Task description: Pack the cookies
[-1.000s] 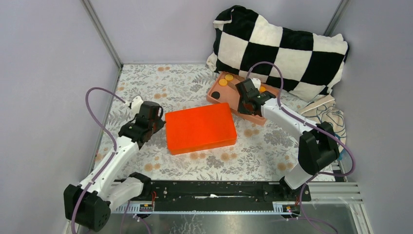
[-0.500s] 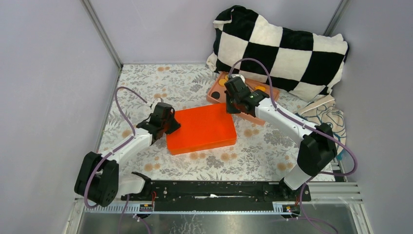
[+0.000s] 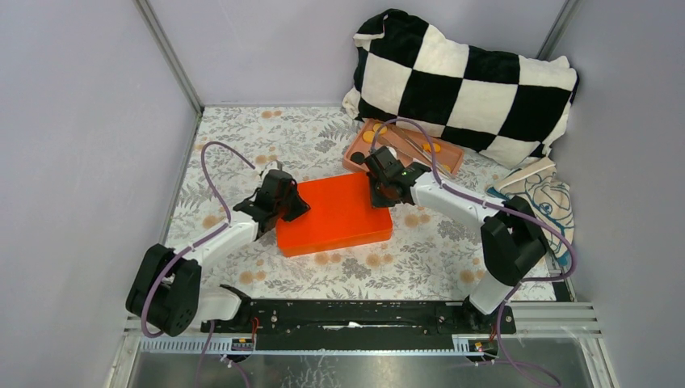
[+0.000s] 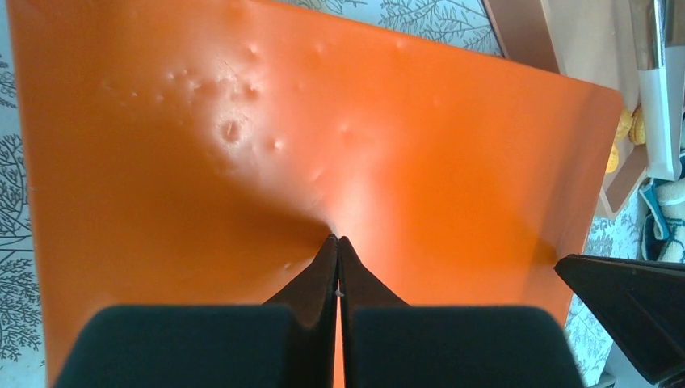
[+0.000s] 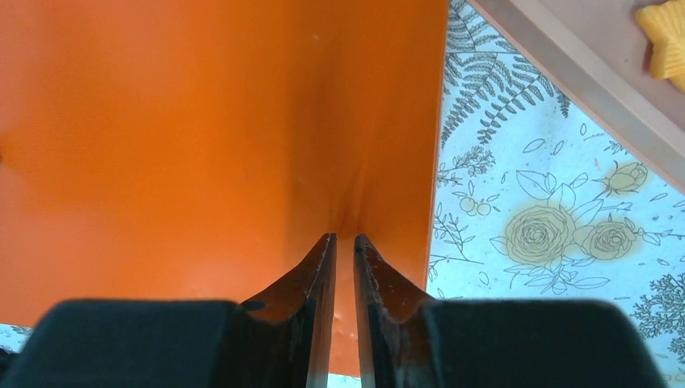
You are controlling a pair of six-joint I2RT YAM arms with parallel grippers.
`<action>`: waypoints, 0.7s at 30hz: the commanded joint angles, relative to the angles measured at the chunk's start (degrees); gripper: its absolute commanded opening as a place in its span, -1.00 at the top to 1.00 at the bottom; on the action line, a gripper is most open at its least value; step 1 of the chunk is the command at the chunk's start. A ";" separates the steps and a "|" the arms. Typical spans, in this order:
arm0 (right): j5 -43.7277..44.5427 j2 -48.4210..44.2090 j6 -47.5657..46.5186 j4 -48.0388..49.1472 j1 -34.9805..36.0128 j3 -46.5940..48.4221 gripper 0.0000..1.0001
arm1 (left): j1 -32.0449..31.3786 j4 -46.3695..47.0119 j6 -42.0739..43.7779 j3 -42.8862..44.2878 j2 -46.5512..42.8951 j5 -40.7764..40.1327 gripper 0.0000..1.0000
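Observation:
Golden and black cookies (image 3: 356, 157) lie in a salmon tray (image 3: 420, 158) at the back; a yellow star-shaped one (image 5: 664, 40) shows in the right wrist view. An orange lid (image 3: 333, 212) lies flat on the floral cloth in front of the tray. My left gripper (image 4: 337, 238) is shut, its tips resting on the lid near its left edge (image 3: 289, 200). My right gripper (image 5: 340, 237) sits at the lid's right edge (image 3: 378, 194). Its jaws stand a narrow gap apart with nothing between them, the tips against the orange surface.
A black-and-white checked pillow (image 3: 464, 85) leans behind the tray. A printed cloth bag (image 3: 541, 198) lies at the right. Grey walls close in the left and right sides. The floral tablecloth (image 3: 242, 145) covers the table.
The left arm swung forward from beside the lid onto its left edge. The right gripper left the tray and came down and left to the lid's right edge.

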 commanded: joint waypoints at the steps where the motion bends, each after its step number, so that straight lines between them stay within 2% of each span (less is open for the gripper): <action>1: 2.07 -3.54 -0.21 -1.10 0.34 -0.51 0.56 | -1.77 -4.67 1.83 0.38 0.62 -0.96 1.00; 9: 4.42 -12.64 -2.94 0.30 0.60 4.57 0.34 | -4.67 -11.52 5.14 5.51 -7.94 -9.33 1.00; 14: 5.96 -17.14 -3.69 0.35 0.62 4.03 0.27 | -4.89 -12.62 5.06 5.99 -11.76 -9.83 1.00; 21: 11.27 -19.36 -3.86 -2.16 0.61 2.25 0.24 | -4.95 -13.15 5.11 5.94 -11.29 -10.00 1.00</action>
